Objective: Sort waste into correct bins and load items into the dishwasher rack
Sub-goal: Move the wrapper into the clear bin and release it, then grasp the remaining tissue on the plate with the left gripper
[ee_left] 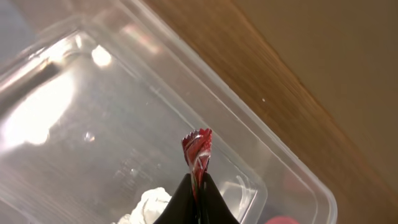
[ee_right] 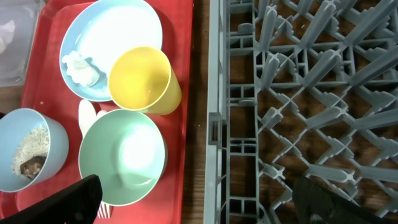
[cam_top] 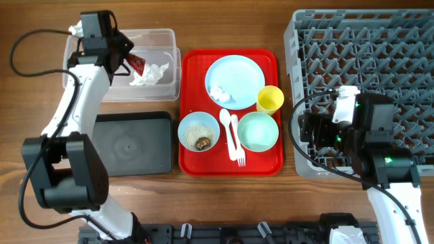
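The left pincer (ee_left: pixel 198 188) is pinched shut on the bottom end of the red wrapper (ee_left: pixel 198 149). The wrapper's long axis runs straight out past the fingertips, with its crinkled free end pointing away from them. The wrist view shows the transparent floor of the clear tub (cam_top: pixel 170 42) behind the wrapper. The overhead view places the wrapper inside the tub's rim at the far left of the table (cam_top: pixel 203 203), just beside a crumpled tissue (cam_top: pixel 150 74) already lying in the tub. The deciding relation is therefore vertical: the wrapper appears to hang over the tub's inside, not over its wall or the black tray (cam_top: pixel 132 142) nearer the viewer. Simply opening the fingers should probably drop it in. The right pincer (ee_right: pixel 196 200) is spread wide and holds nothing. It sits over the seam between the red serving tray (ee_right: pixel 193 74) and the rack (ee_right: pixel 298 93), well apart from the tub, so the left arm is the nearer one.
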`<state>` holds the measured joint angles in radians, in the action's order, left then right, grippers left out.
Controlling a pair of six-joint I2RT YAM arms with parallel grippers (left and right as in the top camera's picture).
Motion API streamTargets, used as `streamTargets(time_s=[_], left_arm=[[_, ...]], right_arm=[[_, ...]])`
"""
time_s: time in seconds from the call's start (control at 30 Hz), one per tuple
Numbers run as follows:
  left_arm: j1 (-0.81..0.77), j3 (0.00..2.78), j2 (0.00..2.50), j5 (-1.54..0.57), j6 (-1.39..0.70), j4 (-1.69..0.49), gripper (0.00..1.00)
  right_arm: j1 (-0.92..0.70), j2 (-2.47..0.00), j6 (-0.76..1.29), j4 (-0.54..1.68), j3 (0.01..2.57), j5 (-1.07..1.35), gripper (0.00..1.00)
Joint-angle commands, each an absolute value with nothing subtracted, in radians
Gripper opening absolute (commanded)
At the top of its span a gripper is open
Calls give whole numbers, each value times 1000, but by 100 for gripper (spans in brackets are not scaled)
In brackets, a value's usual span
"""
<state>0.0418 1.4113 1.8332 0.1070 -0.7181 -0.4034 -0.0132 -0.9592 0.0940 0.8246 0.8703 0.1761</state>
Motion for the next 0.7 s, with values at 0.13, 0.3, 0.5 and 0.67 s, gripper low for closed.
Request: streamTargets(time_s=[0.13,0.3,0.5,0.67], left_arm=[[41,1416,1834,117,-818,-400,80],[-2,1416,1802,-22,-694,-368,100],[-224,1416,1792,-138,-297,-315,100],[-409,1415,1843,-131,-132,-355,100]], right_arm=[[-14,-958,105,824,894,180,100],[-14,-958,104,825,894,180,100],[-14,-958,105,824,894,180,100],[-14,-958,105,824,894,180,100]])
